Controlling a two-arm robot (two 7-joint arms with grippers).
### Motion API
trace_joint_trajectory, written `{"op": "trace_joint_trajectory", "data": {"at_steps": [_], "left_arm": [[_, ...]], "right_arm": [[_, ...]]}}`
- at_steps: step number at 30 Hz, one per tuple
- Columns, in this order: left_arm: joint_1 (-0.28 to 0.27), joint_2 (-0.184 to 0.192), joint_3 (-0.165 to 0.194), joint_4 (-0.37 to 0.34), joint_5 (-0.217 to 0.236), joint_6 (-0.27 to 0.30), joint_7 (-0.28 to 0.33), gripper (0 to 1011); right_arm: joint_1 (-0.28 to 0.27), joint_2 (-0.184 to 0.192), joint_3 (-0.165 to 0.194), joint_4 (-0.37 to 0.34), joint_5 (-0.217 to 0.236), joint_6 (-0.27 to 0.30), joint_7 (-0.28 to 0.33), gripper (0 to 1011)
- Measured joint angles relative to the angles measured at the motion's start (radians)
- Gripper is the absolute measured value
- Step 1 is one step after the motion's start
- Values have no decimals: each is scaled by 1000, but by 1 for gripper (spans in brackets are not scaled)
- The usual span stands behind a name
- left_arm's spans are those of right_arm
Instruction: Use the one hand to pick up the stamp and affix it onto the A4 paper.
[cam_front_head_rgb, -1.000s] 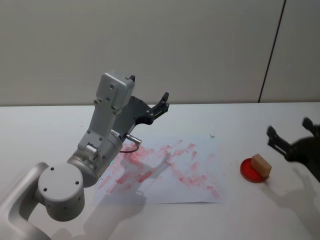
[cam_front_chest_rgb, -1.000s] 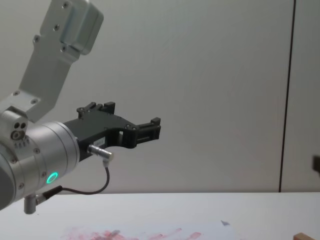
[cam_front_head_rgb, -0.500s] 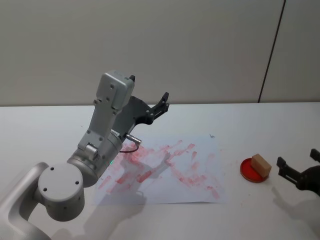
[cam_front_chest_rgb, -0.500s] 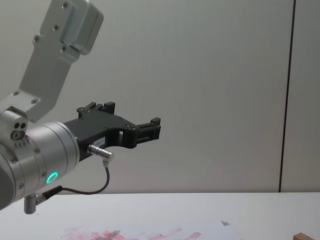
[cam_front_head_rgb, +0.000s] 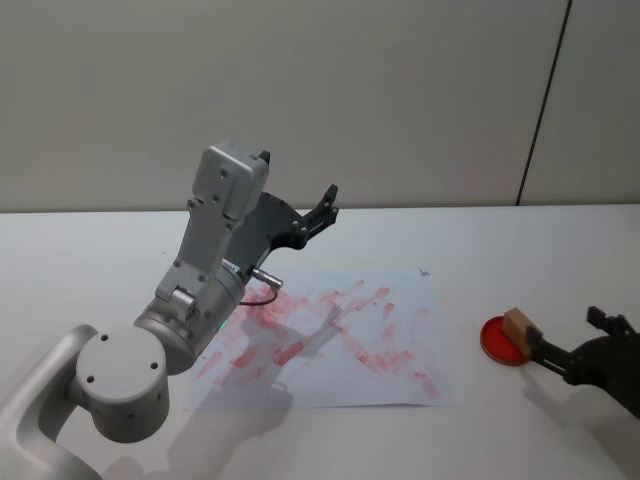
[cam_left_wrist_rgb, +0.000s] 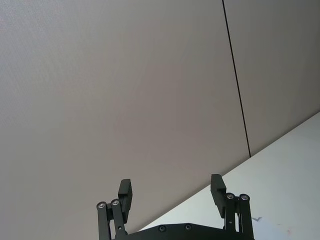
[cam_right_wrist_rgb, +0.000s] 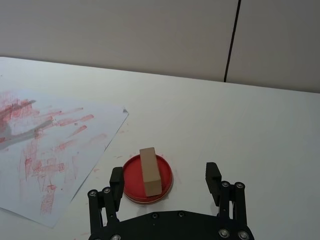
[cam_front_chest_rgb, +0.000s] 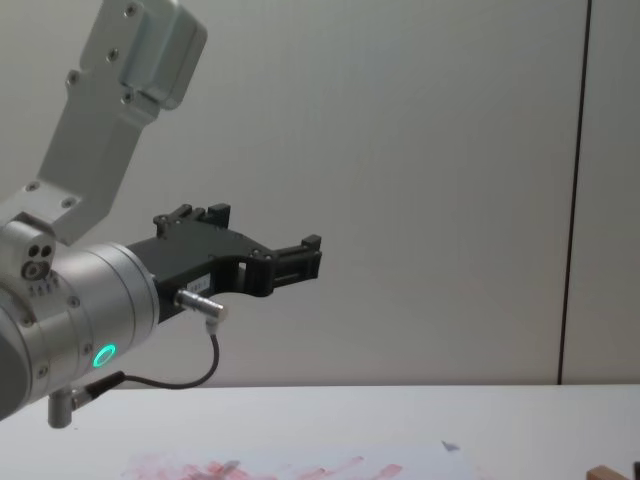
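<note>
White surface (cam_front_head_rgb: 500, 250) all around, plain grey wall (cam_front_head_rgb: 400, 100) behind, split by one dark upright seam (cam_front_head_rgb: 545, 100). Low over that surface, on the robot's right side: right pincer (cam_front_head_rgb: 563, 333), black, fingers spread wide, gripping nothing.

Just ahead of its fingertips: stamp (cam_right_wrist_rgb: 149, 170), a tan wooden block, standing on a round red pad (cam_right_wrist_rgb: 132, 182). Lined up with the gap between the two fingers, though nearer one finger than the other. Clear of both in the right wrist view; from the head view, one fingertip just beside the block, contact impossible to judge. Bare white surface on the pad's far side, running to the foot of the wall.

Beyond stamp and pad, toward the robot's left: paper (cam_front_head_rgb: 330, 340), lying flat, white, smeared across with red-pink streaks and blotches. Small grey mark (cam_front_head_rgb: 424, 270) near the far corner on the right pincer's side. Nearest paper edge close to the pad, not touching it.

Farther out again, over the opposite side of the paper: left pincer (cam_left_wrist_rgb: 170, 185), raised high above the surface, well apart from the stamp, fingers wide apart and empty, aimed up toward the wall. Behind it, silver-grey arm (cam_front_head_rgb: 205, 270) in angular segments, with a glowing green ring (cam_front_chest_rgb: 103, 355) and a thin dark cable (cam_front_chest_rgb: 170, 381) looping below a small metal plug.
</note>
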Motion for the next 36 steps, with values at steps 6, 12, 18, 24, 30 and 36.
{"op": "trace_joint_trajectory", "data": {"at_steps": [6,12,18,24,30,36], "left_arm": [[0,0,0,0,0,0,0,1001],[0,0,0,0,0,0,0,1001],[0,0,0,0,0,0,0,1001],[0,0,0,0,0,0,0,1001],[0,0,0,0,0,0,0,1001],[0,0,0,0,0,0,0,1001]], "right_arm": [[47,-27,-17,51,-34,15,27,1001],[90,-54,-33,100,-69,23,49,1001],[118,-71,-43,132,-92,28,62,962],[135,-82,-50,151,-106,31,70,810],[145,-88,-54,163,-115,33,75,662],[151,-92,-56,170,-120,33,78,446]]}}
